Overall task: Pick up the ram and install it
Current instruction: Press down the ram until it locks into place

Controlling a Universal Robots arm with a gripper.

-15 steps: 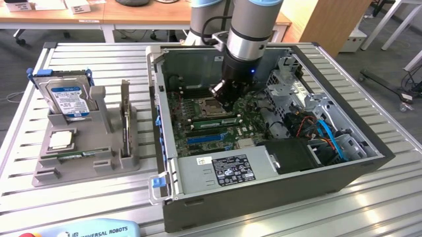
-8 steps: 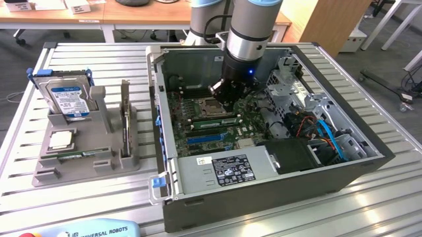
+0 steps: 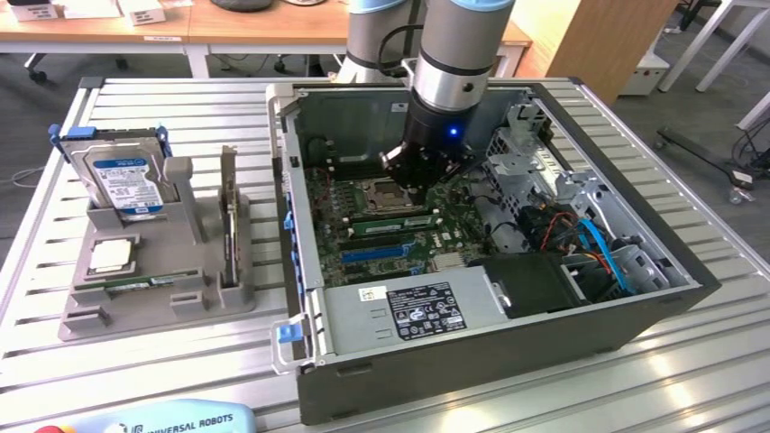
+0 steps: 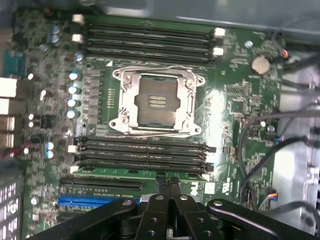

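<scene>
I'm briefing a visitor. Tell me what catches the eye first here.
The open computer case on the slatted table, with the arm's gripper down inside it, fingers shut above the motherboard. Next, the empty silver processor socket between banks of memory slots, then the hard drive in the grey holder at the exterior view's left.

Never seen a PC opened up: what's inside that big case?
Inside the case: a green motherboard with an empty processor socket, memory slots, cables and a power supply. The arm hides part of the board.

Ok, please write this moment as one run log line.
black gripper: shut | holds: nothing seen | place: inside grey computer case, over green motherboard, near black memory slots beside silver processor socket
</scene>
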